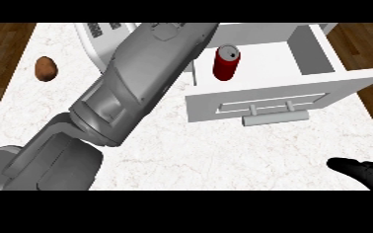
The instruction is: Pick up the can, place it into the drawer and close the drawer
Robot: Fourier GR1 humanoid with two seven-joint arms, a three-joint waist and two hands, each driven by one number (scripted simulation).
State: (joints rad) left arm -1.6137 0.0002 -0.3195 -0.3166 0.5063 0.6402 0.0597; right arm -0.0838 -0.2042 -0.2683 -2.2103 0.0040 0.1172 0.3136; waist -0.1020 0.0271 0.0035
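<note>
A red can (226, 63) with a silver top stands upright inside the open white drawer (320, 54), near its left wall. The drawer's front panel (211, 106) faces me, with a grey bar handle (275, 118) on it. My left forearm (138, 84) crosses the view from the lower left up to the top middle, just left of the can. Its hand lies past the top edge and does not show. My right hand (354, 171) rests at the lower right edge with its fingers stretched out and nothing in them.
A brown potato (46, 68) lies on the white marble counter (218, 153) at the far left. A white appliance (102, 34) stands at the back left, partly hidden by my left forearm. Wooden floor shows beyond both counter sides.
</note>
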